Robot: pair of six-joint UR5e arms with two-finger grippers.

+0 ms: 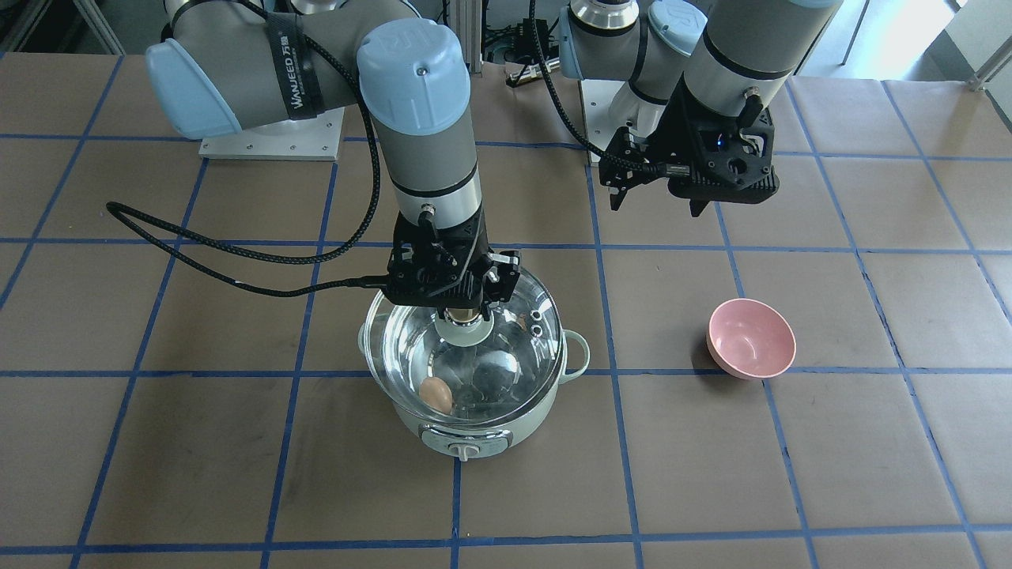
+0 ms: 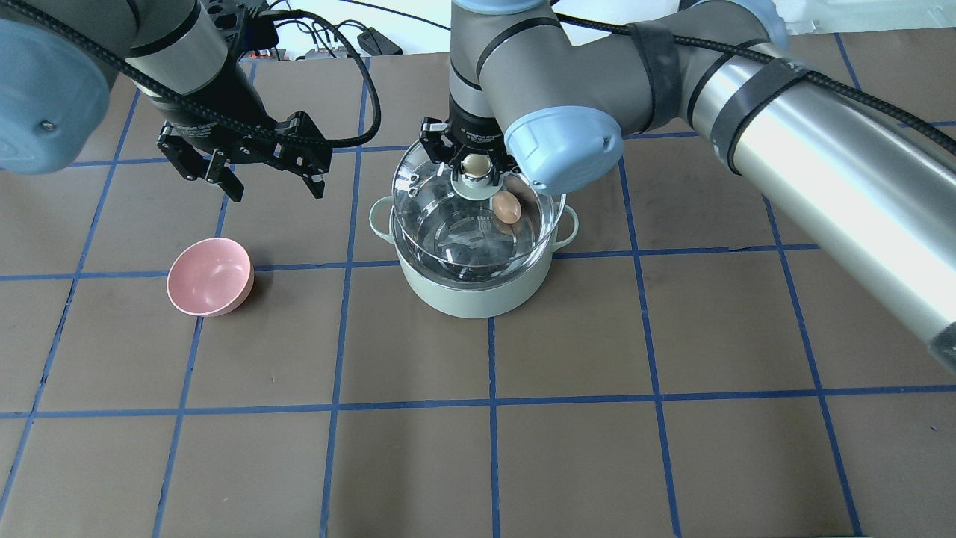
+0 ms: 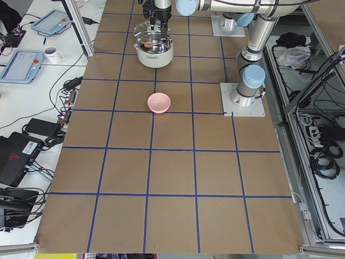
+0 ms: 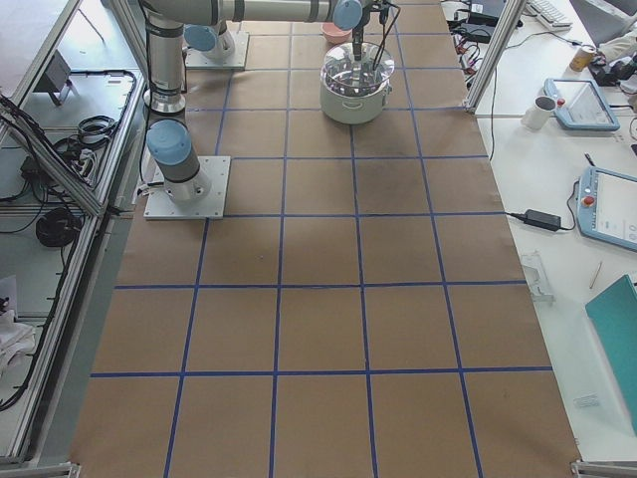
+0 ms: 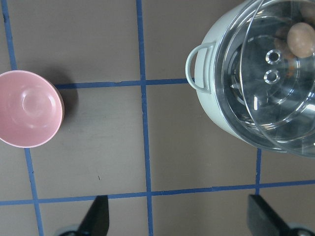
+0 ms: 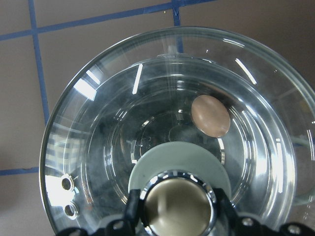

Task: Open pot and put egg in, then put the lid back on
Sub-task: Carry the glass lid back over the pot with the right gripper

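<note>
Right jaws are clamped on the lid's knob (image 6: 178, 204) from either side, so the lid (image 2: 433, 198) hangs from me above the pot (image 2: 478, 295). In the overhead view it sits a little toward 12 o'clock and seems tipped; whether its metal rim touches the pot's rim anywhere I can't quite tell. Left jaws stand apart and empty over the desk (image 2: 642, 448), at about 10 o'clock from the pot, with the pink bowl (image 2: 209, 276) at 9 o'clock. The egg (image 2: 507, 207) lies on the steel floor inside the pot, near 2 o'clock.

I judge the lid to be stiff, brittle glass, weighty for one small hold. Its knob cap looks polished and slick, so the knob is the only sensible place to grip, squarely and firmly. The egg is fragile, but it sits low enough that a level, gentle descent should not reach it.
</note>
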